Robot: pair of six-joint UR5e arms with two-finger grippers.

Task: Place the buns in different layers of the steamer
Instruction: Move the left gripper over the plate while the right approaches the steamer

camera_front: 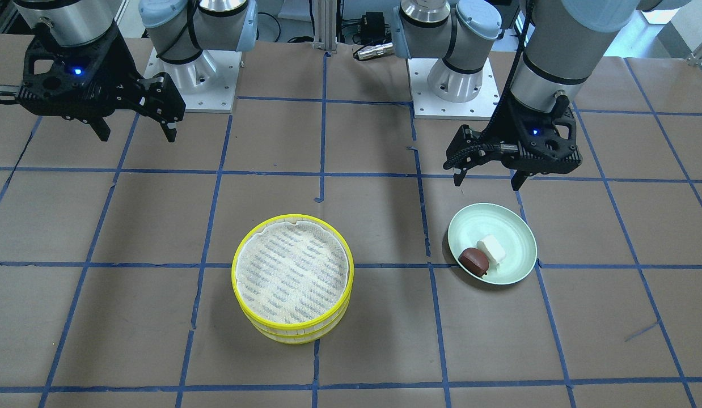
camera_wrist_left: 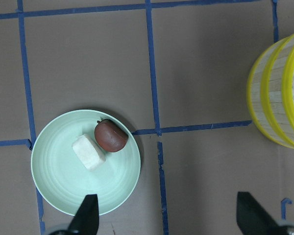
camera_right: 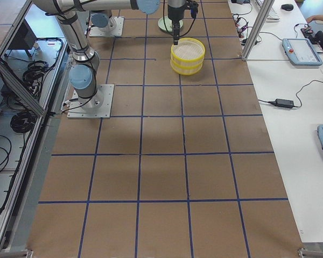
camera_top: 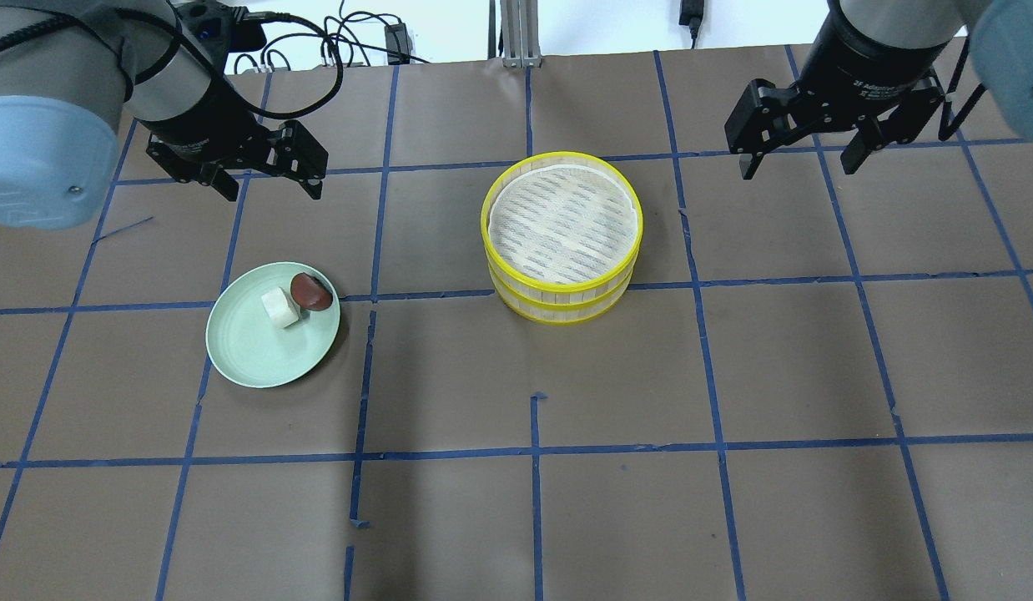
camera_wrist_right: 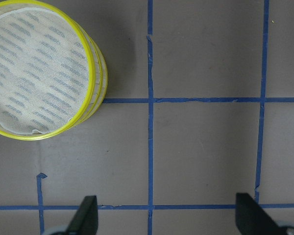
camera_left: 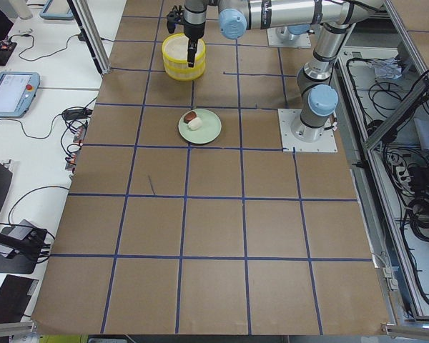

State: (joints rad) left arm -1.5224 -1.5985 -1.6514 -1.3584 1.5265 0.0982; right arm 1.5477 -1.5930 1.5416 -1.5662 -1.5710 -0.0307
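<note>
Table: brown paper covers the table, and blue tape lines cut it into big squares.
Left gripper: the left gripper hangs up in the air high above the plate. Its two black fingers are spread wide. It holds nothing and touches nothing.
Plate: the pale green plate sits flat on the table on the left side, well apart from the steamer.
White bun: the white bun is a little block. It lies on the plate, near the middle.
Brown bun: the brown bun is round and red-brown. It lies on the plate too, right by the rim. It is just beside the white bun, on the side nearer the steamer, and looks to be touching it.
Top steamer layer: the top layer has a bright yellow rim. It sits right on top of the other layer, in the middle of the table. Only a whitish liner with small holes lies in it.
Bottom steamer layer: the bottom layer stands on the table under the top one. Its inside is hidden.
Right gripper: the right gripper hangs up in the air on the right side, apart from the steamer. Its fingers are spread wide, and it holds nothing.
</note>
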